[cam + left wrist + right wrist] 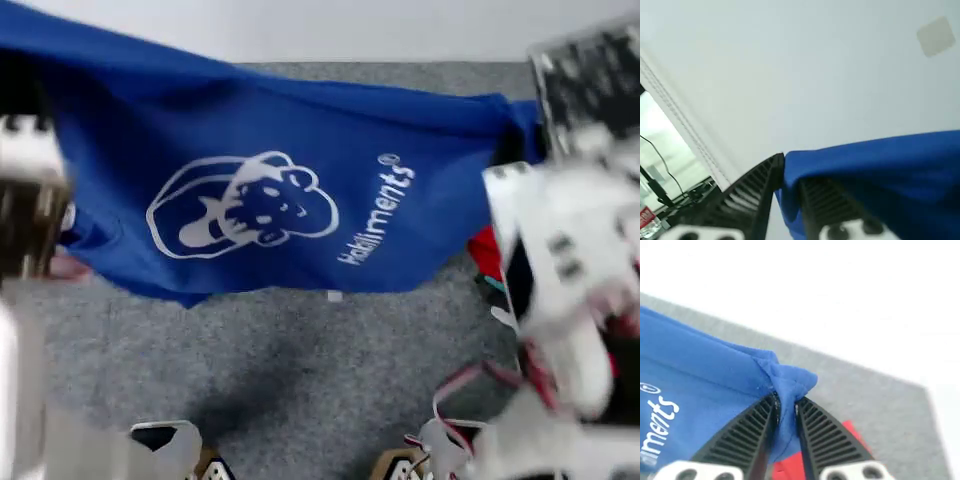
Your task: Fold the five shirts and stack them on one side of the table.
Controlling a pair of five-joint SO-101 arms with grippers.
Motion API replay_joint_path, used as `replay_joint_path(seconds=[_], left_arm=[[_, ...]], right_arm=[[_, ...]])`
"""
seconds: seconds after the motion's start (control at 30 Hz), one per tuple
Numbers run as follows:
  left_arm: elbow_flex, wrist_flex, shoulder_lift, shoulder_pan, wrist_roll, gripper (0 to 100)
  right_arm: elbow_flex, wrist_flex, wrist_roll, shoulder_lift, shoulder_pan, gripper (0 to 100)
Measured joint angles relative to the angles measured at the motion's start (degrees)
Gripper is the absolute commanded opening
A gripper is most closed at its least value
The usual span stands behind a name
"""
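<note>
A blue shirt (290,180) with a white cartoon print hangs stretched across the high view, held up above the grey table (300,380). My left gripper (787,167) is shut on one corner of the blue shirt (880,175), raised toward the wall. My right gripper (785,402) is shut on the other corner of the blue shirt (705,385), near the table's far edge. In the high view the right arm (570,290) stands at the right and the left arm (30,210) at the left edge.
A red garment (486,252) lies on the table at the right, under the shirt's edge; it also shows beneath my right gripper as a red patch (795,465). My right gripper's dark fingers show at the back right. Grey table surface lies open in front.
</note>
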Motion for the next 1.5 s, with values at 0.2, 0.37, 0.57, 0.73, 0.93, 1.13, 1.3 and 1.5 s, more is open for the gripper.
replay_joint_path(seconds=[0.2,0.37,0.57,0.73,0.93,1.13,1.3,1.5], left_arm=[[-13.0,14.5,-1.1,-0.4,-1.8,0],[-13.4,16.4,-3.2,-3.9,-3.3,0],[4.4,16.4,-4.3,-4.9,-4.5,0],[26.5,15.4,-2.6,-2.6,-10.3,0],[56.9,-2.2,5.0,-0.6,-13.3,0],[65.8,-25.0,16.3,-0.3,-13.5,0],[62.2,-35.5,25.8,-0.2,-13.6,0],[49.8,-43.8,39.4,-0.2,-13.6,0]], right_arm=[[1.1,0.1,4.9,-9.8,2.5,1.1],[12.0,0.2,8.4,-16.6,2.5,1.1],[30.7,-0.4,9.0,-18.5,2.4,1.1],[47.5,-8.6,9.1,-15.9,2.2,1.1],[63.6,-28.5,9.1,-4.7,1.7,1.1],[64.4,-48.4,9.1,11.9,1.7,1.1],[54.9,-57.0,9.1,26.6,1.6,1.1],[35.3,-58.2,9.1,44.4,1.3,1.1]])
